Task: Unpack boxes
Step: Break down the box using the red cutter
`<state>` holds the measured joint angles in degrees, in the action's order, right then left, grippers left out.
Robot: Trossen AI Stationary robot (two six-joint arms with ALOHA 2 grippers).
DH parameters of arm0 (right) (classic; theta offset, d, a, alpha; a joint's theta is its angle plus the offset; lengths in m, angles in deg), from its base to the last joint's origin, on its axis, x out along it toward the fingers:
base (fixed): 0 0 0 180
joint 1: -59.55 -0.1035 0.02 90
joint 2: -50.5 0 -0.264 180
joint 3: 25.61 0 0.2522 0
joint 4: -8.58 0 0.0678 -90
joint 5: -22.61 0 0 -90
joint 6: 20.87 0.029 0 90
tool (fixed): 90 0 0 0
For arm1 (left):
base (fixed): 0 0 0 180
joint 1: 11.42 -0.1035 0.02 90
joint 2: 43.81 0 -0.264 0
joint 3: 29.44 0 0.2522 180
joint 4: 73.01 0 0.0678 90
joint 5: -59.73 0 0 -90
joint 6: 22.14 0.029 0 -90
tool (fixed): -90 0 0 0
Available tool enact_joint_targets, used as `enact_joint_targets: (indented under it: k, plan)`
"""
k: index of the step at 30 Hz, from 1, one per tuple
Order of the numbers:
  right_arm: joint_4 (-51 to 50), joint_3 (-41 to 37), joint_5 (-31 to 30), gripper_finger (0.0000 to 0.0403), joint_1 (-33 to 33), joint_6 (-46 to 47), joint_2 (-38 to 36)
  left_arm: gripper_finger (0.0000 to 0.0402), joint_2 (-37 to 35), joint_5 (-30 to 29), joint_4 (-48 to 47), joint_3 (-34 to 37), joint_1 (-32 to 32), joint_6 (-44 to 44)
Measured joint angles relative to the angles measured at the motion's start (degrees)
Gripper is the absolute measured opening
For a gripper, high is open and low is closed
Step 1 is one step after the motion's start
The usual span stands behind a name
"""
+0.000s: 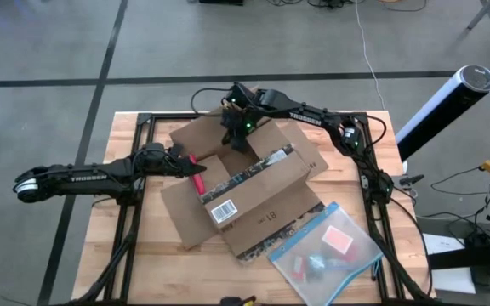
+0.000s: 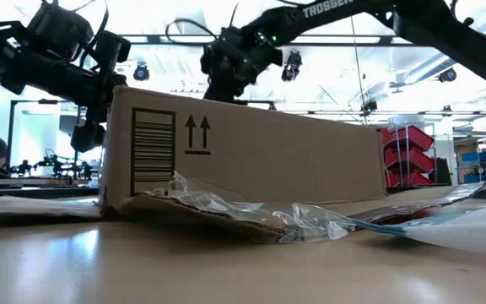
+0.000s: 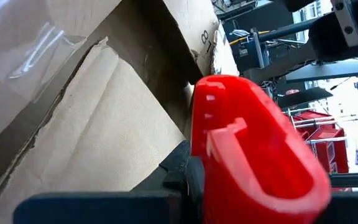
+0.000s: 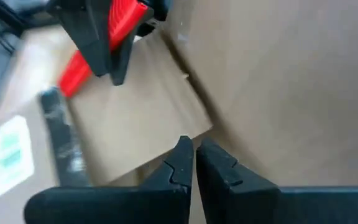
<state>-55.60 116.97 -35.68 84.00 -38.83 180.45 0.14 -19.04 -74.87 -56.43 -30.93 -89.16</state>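
Clear plastic makes up the pouch (image 1: 328,253) lying nearest the front edge of the table (image 1: 126,255), toward its right front corner, with a blue edge and a small red item inside. Just behind it, touching its corner, sits the box (image 1: 253,200), brown cardboard spread over the middle of the tabletop with its flaps thrown outward; a white barcode label (image 1: 223,212) shows on its top face and torn clear tape runs along the seam. In the low view the box side carries a printed barcode and two up-arrows.

At the box's left side, the left gripper (image 1: 185,161) grasps a red tool (image 1: 196,176), fingers clamped on its handle, the tool's end resting against the cardboard at the open seam. Farther back, toward the rear edge of the table, the right gripper (image 1: 231,136) hangs over the rear flap (image 1: 196,136), its fingers pressed together with nothing seen between them, the tips just at the flap's edge.
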Motion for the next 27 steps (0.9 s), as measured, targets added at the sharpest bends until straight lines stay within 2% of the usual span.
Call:
enact_joint_targets:
  k: [4, 8, 12, 16, 20, 27]
  plan:
    - [0.0, 0.6, -6.1, 0.0058, -0.5, -3.9, -0.1, 0.0028, 0.0, 0.0, 0.0, 0.0, 0.0, 0.0]
    - [-0.7, 0.3, -8.3, 0.0131, -0.8, -5.9, -0.1, 0.0028, 0.0, 0.0, 0.0, 0.0, 0.0, 0.0]
    - [-0.8, -0.3, -13.8, 0.0205, -1.4, -10.6, -0.1, 0.0028, 0.0, 0.0, -0.1, 0.0, 0.0, 0.1]
    - [-0.7, -0.9, -18.2, 0.0255, -1.9, -16.2, 0.2, 0.0028, 0.0, 0.0, -0.1, 0.0, 0.0, 0.0]
    - [-0.7, -1.5, -20.2, 0.027, -2.2, -17.4, 2.1, 0.0028, 0.0, 0.0, -0.1, 0.0, 0.0, 0.1]
    - [-0.2, -1.5, -22.7, 0.0251, -2.3, -15.8, 6.6, 0.0028, 0.0, -0.1, -0.2, 0.0, 0.0, -0.1]
